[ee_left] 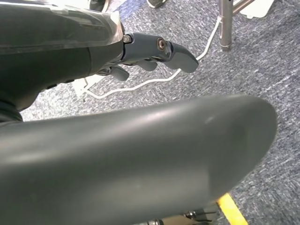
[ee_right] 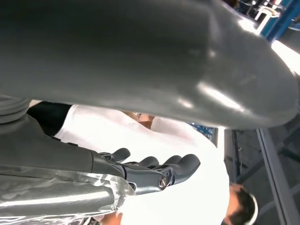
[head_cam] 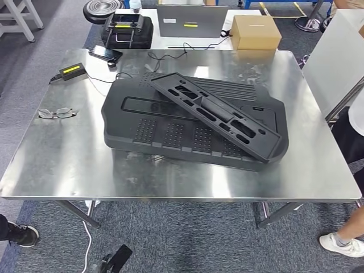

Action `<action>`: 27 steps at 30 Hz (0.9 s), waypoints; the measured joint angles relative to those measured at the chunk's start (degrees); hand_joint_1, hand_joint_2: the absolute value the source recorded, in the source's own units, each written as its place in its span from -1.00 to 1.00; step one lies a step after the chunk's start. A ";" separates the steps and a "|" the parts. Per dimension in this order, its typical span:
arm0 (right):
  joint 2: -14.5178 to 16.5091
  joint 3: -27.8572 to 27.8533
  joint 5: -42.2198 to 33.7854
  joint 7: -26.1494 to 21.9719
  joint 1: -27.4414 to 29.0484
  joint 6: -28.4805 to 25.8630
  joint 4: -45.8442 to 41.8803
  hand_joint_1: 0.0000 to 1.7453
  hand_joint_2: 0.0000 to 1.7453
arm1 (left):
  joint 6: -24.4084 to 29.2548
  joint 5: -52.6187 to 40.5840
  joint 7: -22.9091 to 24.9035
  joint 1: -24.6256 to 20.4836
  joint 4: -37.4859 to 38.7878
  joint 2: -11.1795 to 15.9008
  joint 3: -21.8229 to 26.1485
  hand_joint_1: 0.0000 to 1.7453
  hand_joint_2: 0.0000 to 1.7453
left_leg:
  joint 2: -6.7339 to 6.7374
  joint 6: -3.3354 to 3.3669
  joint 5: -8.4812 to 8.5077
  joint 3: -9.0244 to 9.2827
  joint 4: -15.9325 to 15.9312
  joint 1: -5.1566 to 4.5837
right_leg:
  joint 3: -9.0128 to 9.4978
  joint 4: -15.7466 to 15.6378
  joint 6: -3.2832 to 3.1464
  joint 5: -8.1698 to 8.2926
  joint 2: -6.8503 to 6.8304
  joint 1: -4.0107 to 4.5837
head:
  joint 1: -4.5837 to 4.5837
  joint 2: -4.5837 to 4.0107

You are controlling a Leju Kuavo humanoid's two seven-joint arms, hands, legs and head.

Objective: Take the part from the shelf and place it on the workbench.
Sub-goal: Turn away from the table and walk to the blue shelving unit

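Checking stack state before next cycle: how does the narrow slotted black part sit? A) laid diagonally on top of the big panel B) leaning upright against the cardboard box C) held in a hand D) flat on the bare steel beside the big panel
A: the narrow slotted part lies diagonally across the big black panel on the workbench.

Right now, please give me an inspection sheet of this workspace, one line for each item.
Surface: steel workbench, shiny, scuffed.
Job's things: narrow black part lies slanted on the large black panel.
Clutter: glasses, phone, cardboard box, laptop, black controller.
Hands: left hand and right hand hold nothing, fingers extended.
Cables: black cable on the bench; white cable on the floor.
Surroundings: grey carpet; person in white shirt close to the right hand.
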 joint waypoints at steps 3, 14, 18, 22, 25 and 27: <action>0.89 -0.54 -0.85 -1.10 0.97 0.00 -0.54 -1.00 -1.00 | 0.05 -0.14 0.02 0.14 0.01 0.00 0.00 -1.00 -1.00 | -0.07 -1.35 0.56 -0.10 -0.22 0.10 | -0.14 -0.88 -1.37 0.45 0.27 0.38 | -0.08 0.01; 3.04 -1.98 -1.52 -1.84 3.03 0.00 -1.18 -1.00 -1.00 | 0.21 -0.16 -0.08 -0.08 0.01 0.01 0.04 -1.00 -1.00 | -0.05 -0.06 -5.75 4.79 4.06 -1.08 | -4.02 -0.45 -3.94 3.45 -0.40 1.67 | -0.27 0.00; 3.38 -2.57 -1.59 -2.34 3.48 -0.02 -1.27 -1.00 -1.00 | 0.34 -0.16 0.12 -0.16 0.01 -0.02 0.05 -1.00 -1.00 | -0.05 0.56 -4.68 7.72 -2.01 -1.50 | -4.95 -0.11 -2.75 4.72 -0.38 1.85 | -0.21 0.00; 3.55 -2.92 -1.70 -2.44 3.73 -0.07 -1.38 -1.00 -1.00 | 0.42 -0.15 0.28 -0.10 0.01 -0.04 0.11 -1.00 -1.00 | 0.48 1.86 -3.33 6.15 -2.30 -1.26 | -7.11 5.60 -1.53 -1.20 -0.30 1.57 | -0.03 0.00; 3.55 -3.01 -1.83 -2.45 3.70 -0.06 -1.38 -1.00 -1.00 | 0.46 -0.08 0.44 -0.06 0.01 -0.04 0.19 -1.00 -1.00 | 0.73 2.27 -2.36 4.99 -2.24 -1.53 | -9.29 14.78 -1.10 -6.62 -0.32 1.46 | 0.01 0.02; 3.55 -3.01 -1.84 -2.45 3.70 -0.07 -1.38 -1.00 -1.00 | 0.47 -0.05 0.48 -0.05 0.01 -0.04 0.22 -1.00 -1.00 | 0.77 2.31 -2.19 4.77 -2.22 -1.58 | -9.51 16.20 -1.06 -7.00 -0.32 1.46 | 0.01 0.02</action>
